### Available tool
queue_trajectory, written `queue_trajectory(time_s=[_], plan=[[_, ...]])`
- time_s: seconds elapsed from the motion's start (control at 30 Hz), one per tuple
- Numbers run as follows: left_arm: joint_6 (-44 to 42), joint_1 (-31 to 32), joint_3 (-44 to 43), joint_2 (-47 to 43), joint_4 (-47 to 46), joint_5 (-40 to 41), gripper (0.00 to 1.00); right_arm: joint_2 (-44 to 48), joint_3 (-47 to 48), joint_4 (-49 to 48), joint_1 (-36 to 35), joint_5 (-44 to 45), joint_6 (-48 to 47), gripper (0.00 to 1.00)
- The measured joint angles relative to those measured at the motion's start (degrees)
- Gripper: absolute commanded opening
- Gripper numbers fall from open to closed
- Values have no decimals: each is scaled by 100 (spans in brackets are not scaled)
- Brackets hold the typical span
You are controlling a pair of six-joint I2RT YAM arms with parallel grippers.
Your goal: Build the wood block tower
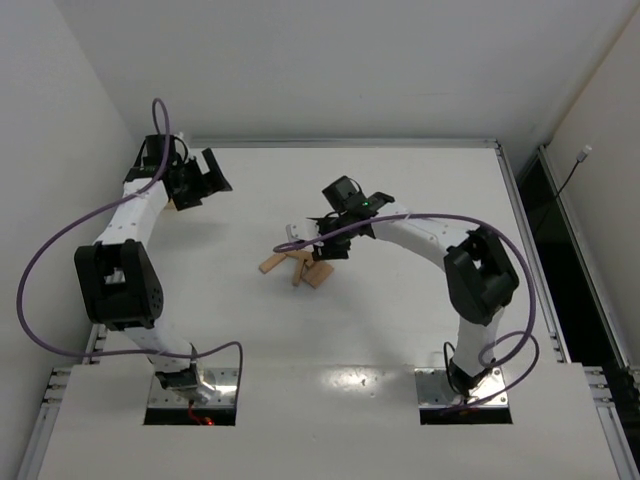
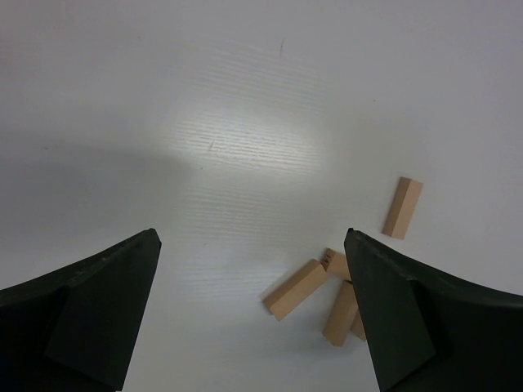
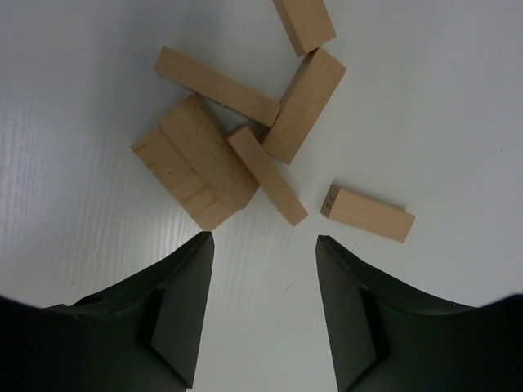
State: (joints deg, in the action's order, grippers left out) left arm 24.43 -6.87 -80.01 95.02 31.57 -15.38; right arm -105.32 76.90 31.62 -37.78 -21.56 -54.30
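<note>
Several light-tan wood blocks [image 1: 296,266] lie in a loose heap near the middle of the white table; no upright tower shows. In the right wrist view a few blocks lie side by side [image 3: 192,167], others lean across them [image 3: 304,104], and one lies apart [image 3: 368,214]. My right gripper [image 1: 325,245] hovers just behind the heap, open and empty [image 3: 263,238]. My left gripper [image 1: 212,175] is at the far left, well away from the heap, open and empty [image 2: 252,237]. Its view shows the blocks [image 2: 298,288] at lower right, one lying apart [image 2: 403,207].
The table's metal edge rail [image 1: 340,143] runs along the back and down the right side [image 1: 520,230]. White walls stand close on the left and at the back. A purple cable [image 1: 40,260] loops out from the left arm.
</note>
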Motion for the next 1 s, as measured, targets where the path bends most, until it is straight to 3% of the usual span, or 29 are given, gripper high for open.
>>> queue_trajectory(time_s=[0.23, 1.0], plan=[[2, -186, -7, 315, 4, -378, 95, -881, 951, 402, -208, -136, -608, 43], [153, -455, -42, 691, 0, -931, 95, -1875, 1550, 837, -223, -96, -1283, 41]])
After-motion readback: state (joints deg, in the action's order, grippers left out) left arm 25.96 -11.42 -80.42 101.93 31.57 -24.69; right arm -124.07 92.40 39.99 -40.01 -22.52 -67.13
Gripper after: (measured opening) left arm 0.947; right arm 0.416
